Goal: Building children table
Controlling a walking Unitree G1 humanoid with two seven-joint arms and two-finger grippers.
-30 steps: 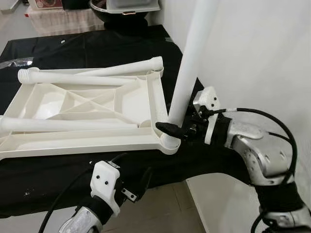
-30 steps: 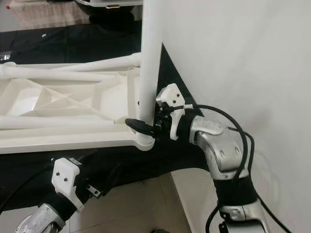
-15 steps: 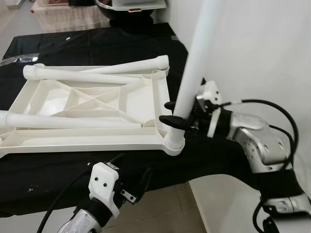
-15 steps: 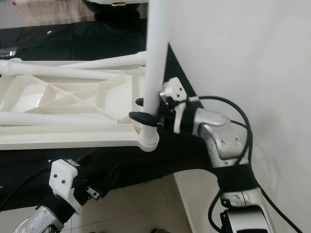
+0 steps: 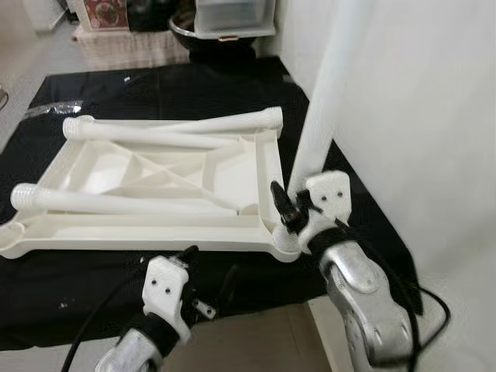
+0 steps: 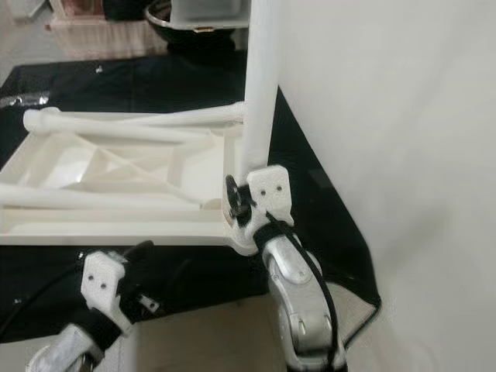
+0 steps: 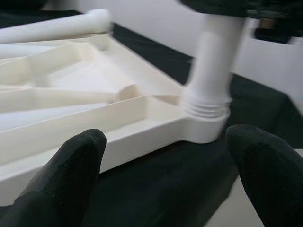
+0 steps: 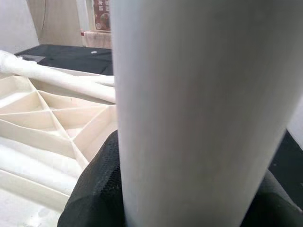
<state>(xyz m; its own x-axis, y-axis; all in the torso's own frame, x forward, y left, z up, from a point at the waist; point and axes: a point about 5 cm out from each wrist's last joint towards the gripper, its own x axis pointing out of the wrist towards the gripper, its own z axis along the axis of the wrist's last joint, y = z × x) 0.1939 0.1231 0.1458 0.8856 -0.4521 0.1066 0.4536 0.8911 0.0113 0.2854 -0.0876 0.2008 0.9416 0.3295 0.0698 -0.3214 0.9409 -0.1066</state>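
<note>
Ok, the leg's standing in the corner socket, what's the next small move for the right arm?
Probably keep twisting. The right gripper is clamped low on the upright leg, and thread rings show above the corner socket, so it looks not fully seated. The left gripper hovers open nearby.

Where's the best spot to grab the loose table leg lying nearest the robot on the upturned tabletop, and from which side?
Grip the near loose leg around its round mid-shaft, coming down from above, fingers straddling it. It lies flat across the tabletop's ribs, so the top is exposed. The open left gripper is likely the one to use; the right gripper holds the upright leg.
</note>
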